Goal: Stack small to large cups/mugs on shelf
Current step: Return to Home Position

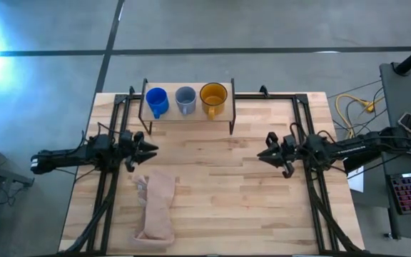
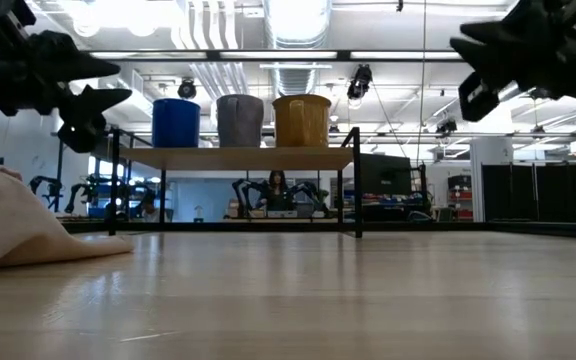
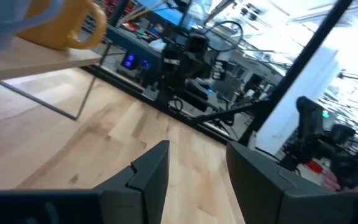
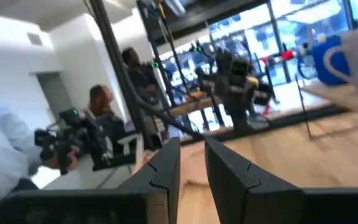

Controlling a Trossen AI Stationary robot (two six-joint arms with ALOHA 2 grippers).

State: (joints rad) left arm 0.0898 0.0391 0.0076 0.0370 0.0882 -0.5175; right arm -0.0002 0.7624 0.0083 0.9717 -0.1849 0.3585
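Note:
Three mugs stand in a row on the shelf at the table's far edge: a bright blue mug on the left, a grey-blue mug in the middle, a yellow-orange mug on the right. They rest upright on their bases. My left gripper hovers open over the table's left half, in front of the shelf. My right gripper hovers nearly closed over the right half. Neither touches anything. The left wrist view shows the yellow-orange mug; the right wrist view shows the blue mug.
A tan cloth-like bag lies crumpled on the near-left part of the table, just in front of my left gripper. People are in the room beyond the table. Bare wood lies between the two grippers.

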